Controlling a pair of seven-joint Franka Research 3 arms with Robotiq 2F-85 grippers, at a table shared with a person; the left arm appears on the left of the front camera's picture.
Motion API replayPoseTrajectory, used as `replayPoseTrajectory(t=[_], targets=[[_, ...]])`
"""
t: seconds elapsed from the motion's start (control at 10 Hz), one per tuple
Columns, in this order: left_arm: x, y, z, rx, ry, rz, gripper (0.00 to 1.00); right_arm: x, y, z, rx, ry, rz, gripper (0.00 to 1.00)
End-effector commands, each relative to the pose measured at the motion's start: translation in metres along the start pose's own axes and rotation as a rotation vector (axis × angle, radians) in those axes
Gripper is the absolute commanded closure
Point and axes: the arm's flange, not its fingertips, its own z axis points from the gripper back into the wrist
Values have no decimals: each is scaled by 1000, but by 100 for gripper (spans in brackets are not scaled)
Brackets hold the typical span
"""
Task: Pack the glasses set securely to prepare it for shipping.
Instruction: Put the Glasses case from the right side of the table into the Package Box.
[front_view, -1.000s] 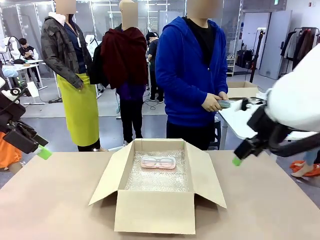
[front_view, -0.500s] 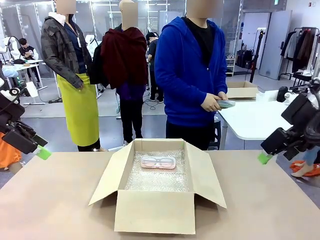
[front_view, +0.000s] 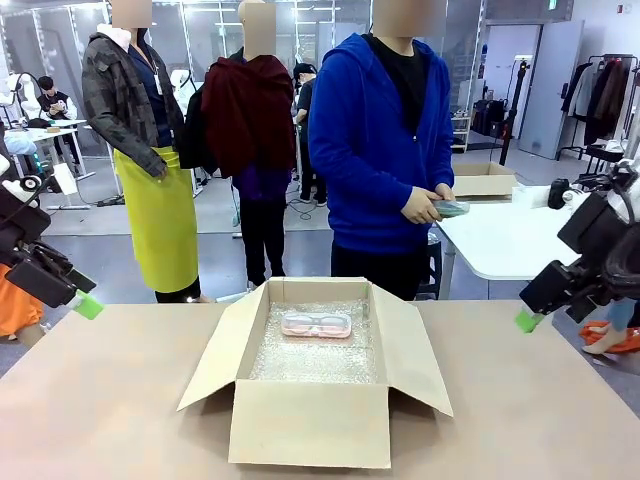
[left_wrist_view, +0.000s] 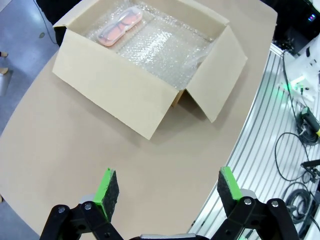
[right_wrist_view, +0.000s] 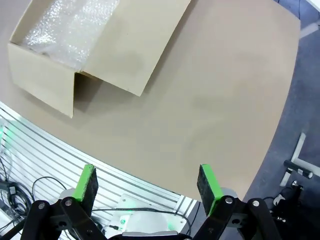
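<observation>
While box (front_view: 310, 425) stood open on table (front_view: 100, 400) in front view, pink case (front_view: 316, 324) lay inside on bubble wrap (front_view: 300, 360), near far wall. Person's hands (front_view: 422, 205) held green case (front_view: 452, 208) beyond table. Left gripper (front_view: 88, 304) hung at left edge, right gripper (front_view: 528, 319) at right edge.

Left wrist view: fingers (left_wrist_view: 107, 187) spread wide, nothing between; pink case in far corner of box.

Right wrist view: fingers (right_wrist_view: 86, 182) also wide apart, empty; box ahead.

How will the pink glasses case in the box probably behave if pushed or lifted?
The pink case looks like thin translucent plastic: probably stiff and light. Its smooth rounded shell may slip. Flat on the bubble wrap, it should not roll.
</observation>
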Motion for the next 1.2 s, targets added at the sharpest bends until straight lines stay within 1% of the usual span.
replayPoseTrajectory(t=[0.0, 1.1], targets=[[-1, 1, 1, -20, -21, -22, 0, 2, 2, -1, -16, -7, 9, 0], [-1, 1, 1, -20, -21, -22, 0, 2, 2, -1, -16, -7, 9, 0]])
